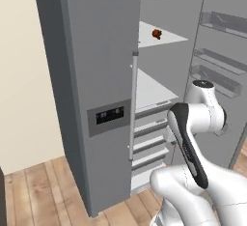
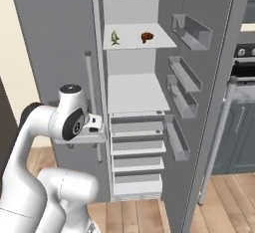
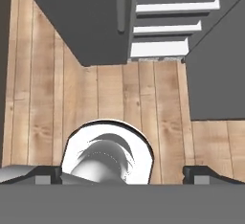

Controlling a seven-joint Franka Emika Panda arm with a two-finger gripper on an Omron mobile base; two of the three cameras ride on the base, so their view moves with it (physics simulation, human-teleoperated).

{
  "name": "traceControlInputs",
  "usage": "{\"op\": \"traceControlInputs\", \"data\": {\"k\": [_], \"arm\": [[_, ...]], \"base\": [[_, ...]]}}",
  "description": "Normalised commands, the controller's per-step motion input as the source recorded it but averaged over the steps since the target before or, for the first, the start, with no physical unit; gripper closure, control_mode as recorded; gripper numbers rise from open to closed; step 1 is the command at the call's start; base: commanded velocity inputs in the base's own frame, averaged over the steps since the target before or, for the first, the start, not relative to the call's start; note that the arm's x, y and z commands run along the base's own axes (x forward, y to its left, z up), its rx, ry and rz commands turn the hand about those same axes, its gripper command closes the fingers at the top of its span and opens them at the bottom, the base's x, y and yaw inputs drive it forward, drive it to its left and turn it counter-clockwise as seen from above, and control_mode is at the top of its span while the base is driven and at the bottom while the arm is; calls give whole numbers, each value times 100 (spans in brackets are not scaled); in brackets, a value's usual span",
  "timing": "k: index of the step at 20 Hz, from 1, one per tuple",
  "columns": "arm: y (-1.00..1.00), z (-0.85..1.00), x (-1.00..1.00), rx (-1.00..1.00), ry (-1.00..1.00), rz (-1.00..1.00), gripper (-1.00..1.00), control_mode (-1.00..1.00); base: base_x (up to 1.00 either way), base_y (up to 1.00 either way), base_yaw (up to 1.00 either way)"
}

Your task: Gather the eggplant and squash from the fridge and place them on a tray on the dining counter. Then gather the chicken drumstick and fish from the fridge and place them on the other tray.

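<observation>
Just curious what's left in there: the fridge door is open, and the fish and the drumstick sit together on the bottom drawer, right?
Not quite. The fridge door is open, but the fish and the drumstick lie apart on the top shelf, not on a drawer. The right base view shows it.

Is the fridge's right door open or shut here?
Open. The right door is swung wide, exposing the shelves, with the chicken drumstick and fish on the upper shelf.
</observation>
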Motion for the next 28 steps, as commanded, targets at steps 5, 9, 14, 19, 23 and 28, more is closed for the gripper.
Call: {"op": "traceControlInputs", "data": {"k": [5,9,14,19,23,28], "arm": [[0,0,0,0,0,0,-100,100],[0,0,0,0,0,0,-100,100],[0,0,0,0,0,0,-100,100],[0,0,0,0,0,0,-100,100],[0,0,0,0,0,0,-100,100],[0,0,0,0,0,0,-100,100]], "base": [[81,-43,4],[78,-50,8],[22,-22,8],[51,-32,11],[32,-22,4],[13,0,0]]}}
